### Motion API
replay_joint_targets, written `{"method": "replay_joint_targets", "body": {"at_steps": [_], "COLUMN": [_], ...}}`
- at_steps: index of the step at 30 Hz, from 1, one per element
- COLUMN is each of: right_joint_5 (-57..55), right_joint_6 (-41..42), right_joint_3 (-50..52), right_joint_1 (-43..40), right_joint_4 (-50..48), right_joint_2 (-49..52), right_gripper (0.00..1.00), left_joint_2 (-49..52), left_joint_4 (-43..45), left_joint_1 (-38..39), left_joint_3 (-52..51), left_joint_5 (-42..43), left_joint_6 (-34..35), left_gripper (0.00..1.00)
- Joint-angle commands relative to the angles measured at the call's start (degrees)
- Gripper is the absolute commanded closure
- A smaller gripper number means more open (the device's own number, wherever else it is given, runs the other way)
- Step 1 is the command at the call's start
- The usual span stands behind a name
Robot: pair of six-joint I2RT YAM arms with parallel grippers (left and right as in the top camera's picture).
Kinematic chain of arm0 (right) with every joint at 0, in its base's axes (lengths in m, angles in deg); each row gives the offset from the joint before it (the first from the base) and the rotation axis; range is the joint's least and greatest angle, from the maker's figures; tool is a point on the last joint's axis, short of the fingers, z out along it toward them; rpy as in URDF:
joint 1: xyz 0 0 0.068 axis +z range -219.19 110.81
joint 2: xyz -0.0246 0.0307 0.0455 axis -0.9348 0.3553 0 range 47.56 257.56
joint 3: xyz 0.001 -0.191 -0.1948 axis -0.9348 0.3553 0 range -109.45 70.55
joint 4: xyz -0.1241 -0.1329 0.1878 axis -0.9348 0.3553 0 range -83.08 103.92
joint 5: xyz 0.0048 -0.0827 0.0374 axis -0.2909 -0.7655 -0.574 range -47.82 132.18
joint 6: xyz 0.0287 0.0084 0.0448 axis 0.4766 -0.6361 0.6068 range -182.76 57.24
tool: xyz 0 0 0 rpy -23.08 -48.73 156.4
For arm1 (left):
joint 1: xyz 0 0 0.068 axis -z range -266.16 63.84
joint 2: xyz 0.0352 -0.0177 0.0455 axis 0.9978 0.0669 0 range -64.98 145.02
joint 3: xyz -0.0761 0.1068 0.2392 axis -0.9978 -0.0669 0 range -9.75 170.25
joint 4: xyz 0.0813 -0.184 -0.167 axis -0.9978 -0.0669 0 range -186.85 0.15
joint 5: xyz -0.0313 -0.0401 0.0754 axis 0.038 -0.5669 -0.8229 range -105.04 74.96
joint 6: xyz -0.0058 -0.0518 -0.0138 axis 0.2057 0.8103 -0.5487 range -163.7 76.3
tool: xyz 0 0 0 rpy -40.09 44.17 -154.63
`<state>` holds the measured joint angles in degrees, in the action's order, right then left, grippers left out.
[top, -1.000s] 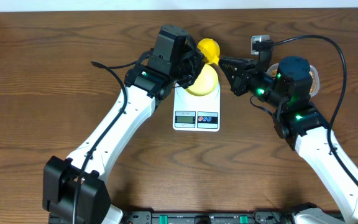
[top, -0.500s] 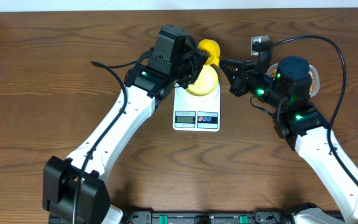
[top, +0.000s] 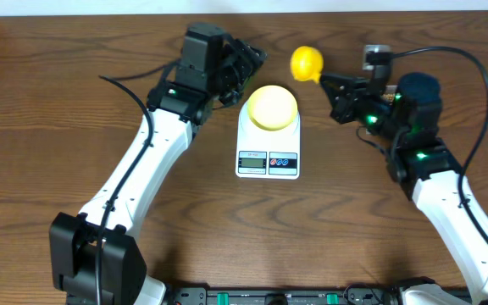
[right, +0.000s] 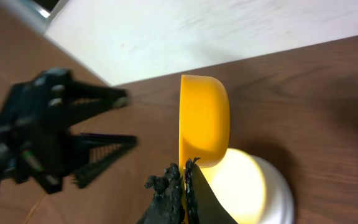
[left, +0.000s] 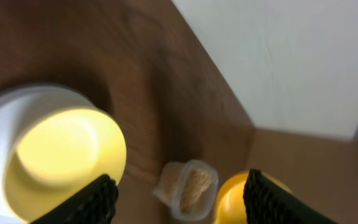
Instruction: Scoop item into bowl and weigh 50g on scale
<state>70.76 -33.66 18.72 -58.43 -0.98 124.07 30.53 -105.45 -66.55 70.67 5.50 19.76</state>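
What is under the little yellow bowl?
The white scale sits under the bowl. Its display and two buttons stick out in front; the platform right beneath the bowl is covered.

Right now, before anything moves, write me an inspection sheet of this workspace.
Surface: brown wooden table.
Job's things: white scale mid-table, display too small to read; pale-yellow bowl on its platform, no beans seen in it; beans in a clear tub to the right of the bowl; yellow scoop held in the air behind the scale, contents hidden.
Clutter: nothing seen.
Pincers: left pincer open, apart from the bowl; right pincer shut on the scoop's handle.
Cables: black cables loop off both arms.
Surroundings: white wall past the table's far edge.
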Motion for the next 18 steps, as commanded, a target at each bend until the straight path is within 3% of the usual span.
{"method": "replay_joint_targets", "body": {"at_steps": [1,5,10,12,15,18], "right_joint_5": [0.76,3.26,4.9,5.29,6.16,6.6], "right_joint_6": [-0.46,-0.46,-0.48,-0.48,-0.48,-0.52], "right_joint_3": [-1.27,-1.27,-1.27,-1.27,-1.27,-1.27], "right_joint_1": [-3.41,-7.08,-11.26,-12.39,-13.31,-13.35], "right_joint_4": [0.17,0.22,1.14,1.53,1.7,1.75], "right_joint_2": [0.0,0.0,0.0,0.0,0.0,0.0], "right_gripper": [0.99,0.99,0.99,0.99,0.99,0.99], "left_joint_2": [-3.08,-6.64,-9.9,-9.99,-9.62,-9.51], "left_joint_4": [0.04,-4.0,-14.25,-20.13,-27.69,-30.42], "left_joint_1": [-0.28,0.33,2.58,4.2,7.15,10.6], "left_joint_3": [0.44,0.44,0.44,0.44,0.09,-1.6], "left_joint_5": [3.52,3.37,0.11,-2.67,-9.01,-12.9], "left_joint_6": [-22.21,-33.92,-40.35,-41.92,-42.4,-44.41], "left_gripper": [0.32,0.32,0.35,0.44,0.68,0.81]}}
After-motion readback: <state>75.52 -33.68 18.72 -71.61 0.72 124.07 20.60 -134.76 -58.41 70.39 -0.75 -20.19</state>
